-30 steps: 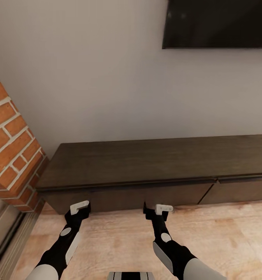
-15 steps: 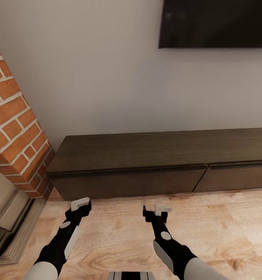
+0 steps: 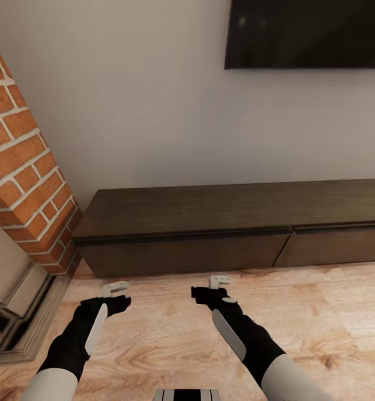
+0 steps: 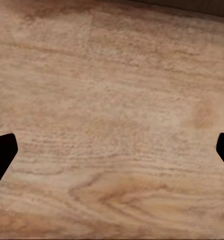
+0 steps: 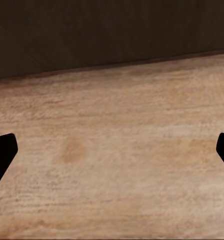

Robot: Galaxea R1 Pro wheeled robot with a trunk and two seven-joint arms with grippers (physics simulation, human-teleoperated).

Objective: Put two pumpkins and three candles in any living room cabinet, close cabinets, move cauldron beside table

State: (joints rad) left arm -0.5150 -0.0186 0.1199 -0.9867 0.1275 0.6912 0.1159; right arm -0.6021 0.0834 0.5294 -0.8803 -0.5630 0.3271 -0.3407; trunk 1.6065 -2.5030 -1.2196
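Change since earlier: both arms have drawn back from the cabinet front, and the head camera has shifted, so more brick shows at the left.
Left gripper [image 3: 116, 295]: black with black fingers, jaws spread wide with nothing between them; it hangs over the floor, short of the cabinet; its wrist view shows dark fingertips [image 4: 2, 152] at opposite edges over bare planks.
Right gripper [image 3: 212, 287]: same build, jaws also spread and empty, over the floor, nearer the cabinet than the left one.
Long low dark-brown wood-grain cabinet [image 3: 232, 223]: against the wall, both wide handleless fronts closed flush, its top bare.
Pale wood-plank floor [image 3: 321, 312]: under both grippers.
Red brick fireplace column [image 3: 20, 167]: left of the cabinet.
Black wall-mounted screen [image 3: 307, 33]: above the cabinet.
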